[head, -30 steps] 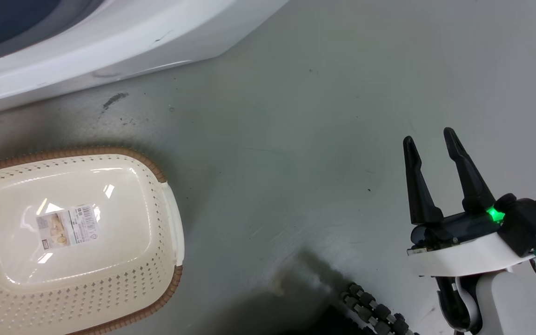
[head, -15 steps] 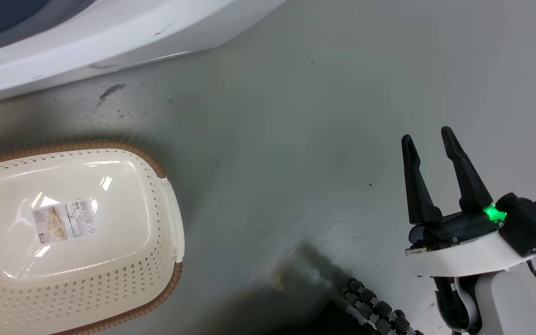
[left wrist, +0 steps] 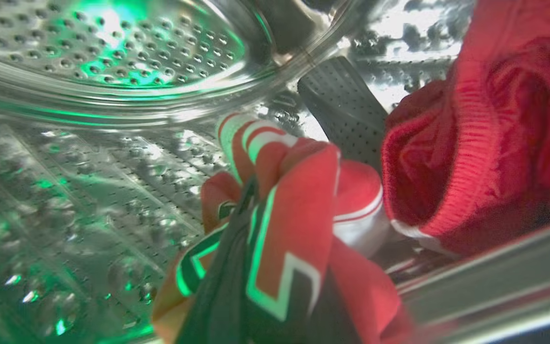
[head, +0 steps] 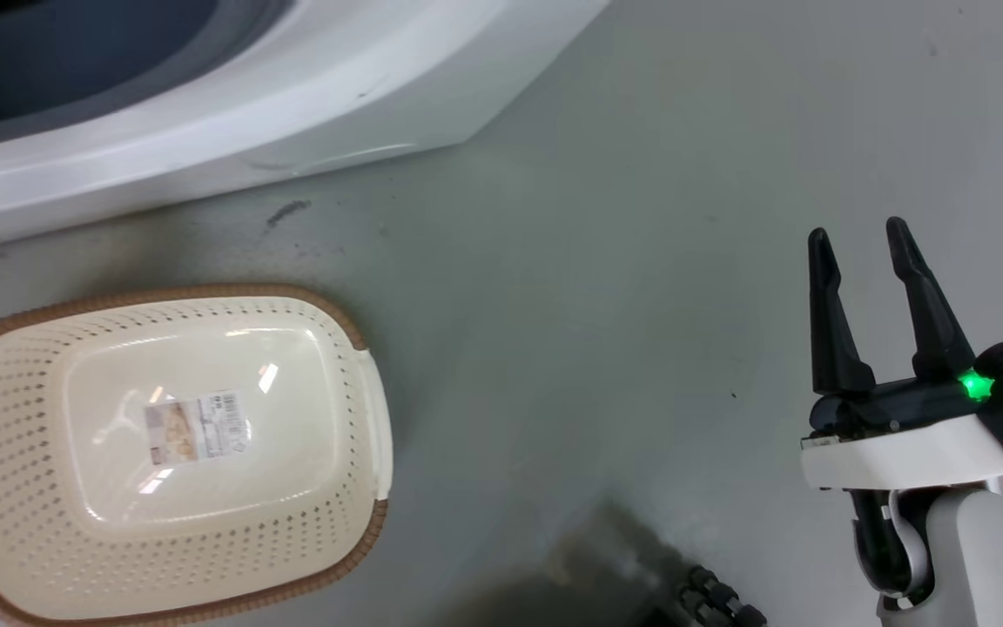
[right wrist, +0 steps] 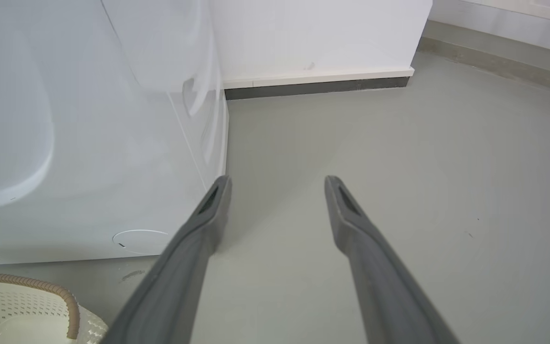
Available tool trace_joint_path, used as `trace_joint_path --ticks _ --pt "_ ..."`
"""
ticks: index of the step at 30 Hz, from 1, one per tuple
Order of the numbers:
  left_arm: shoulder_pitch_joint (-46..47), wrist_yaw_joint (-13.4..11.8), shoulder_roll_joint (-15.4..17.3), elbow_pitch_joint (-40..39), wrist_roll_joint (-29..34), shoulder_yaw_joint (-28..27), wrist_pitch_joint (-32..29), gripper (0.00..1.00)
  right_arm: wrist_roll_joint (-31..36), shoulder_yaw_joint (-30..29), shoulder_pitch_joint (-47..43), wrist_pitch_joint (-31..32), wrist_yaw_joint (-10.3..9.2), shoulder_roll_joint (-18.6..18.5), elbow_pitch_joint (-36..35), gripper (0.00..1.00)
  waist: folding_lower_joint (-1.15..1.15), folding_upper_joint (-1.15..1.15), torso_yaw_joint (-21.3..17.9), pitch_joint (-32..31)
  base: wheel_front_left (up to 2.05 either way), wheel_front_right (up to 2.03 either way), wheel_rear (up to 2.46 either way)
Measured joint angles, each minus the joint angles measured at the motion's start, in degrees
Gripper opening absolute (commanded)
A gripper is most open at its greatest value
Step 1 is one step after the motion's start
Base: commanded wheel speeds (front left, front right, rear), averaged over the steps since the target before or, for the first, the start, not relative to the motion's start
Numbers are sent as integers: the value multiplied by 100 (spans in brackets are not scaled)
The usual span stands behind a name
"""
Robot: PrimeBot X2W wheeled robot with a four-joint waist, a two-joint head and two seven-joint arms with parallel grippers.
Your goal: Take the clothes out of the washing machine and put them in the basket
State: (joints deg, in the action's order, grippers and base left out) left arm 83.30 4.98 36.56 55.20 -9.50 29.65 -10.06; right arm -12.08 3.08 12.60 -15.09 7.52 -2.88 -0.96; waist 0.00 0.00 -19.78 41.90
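- The sticker point(head: 197, 428) on the basket point(head: 327, 531) floor, at 8 o'clock in the head view, has print too small to read.
- The jersey point(left wrist: 299, 215), at 6 o'clock in the left wrist view, bears letter shapes nobody could read.

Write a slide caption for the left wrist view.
Inside the steel drum: a striped red jersey bunched up close, a plainer red garment to its right.
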Motion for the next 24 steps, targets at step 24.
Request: trace_joint_path --ticks 24 --pt "-3460 -809 -1447 -1785 -993 -1173 2503 0 1003 -1021 -456 0 0 2 320 100 -2 0 1191 -2382 0 0 0"
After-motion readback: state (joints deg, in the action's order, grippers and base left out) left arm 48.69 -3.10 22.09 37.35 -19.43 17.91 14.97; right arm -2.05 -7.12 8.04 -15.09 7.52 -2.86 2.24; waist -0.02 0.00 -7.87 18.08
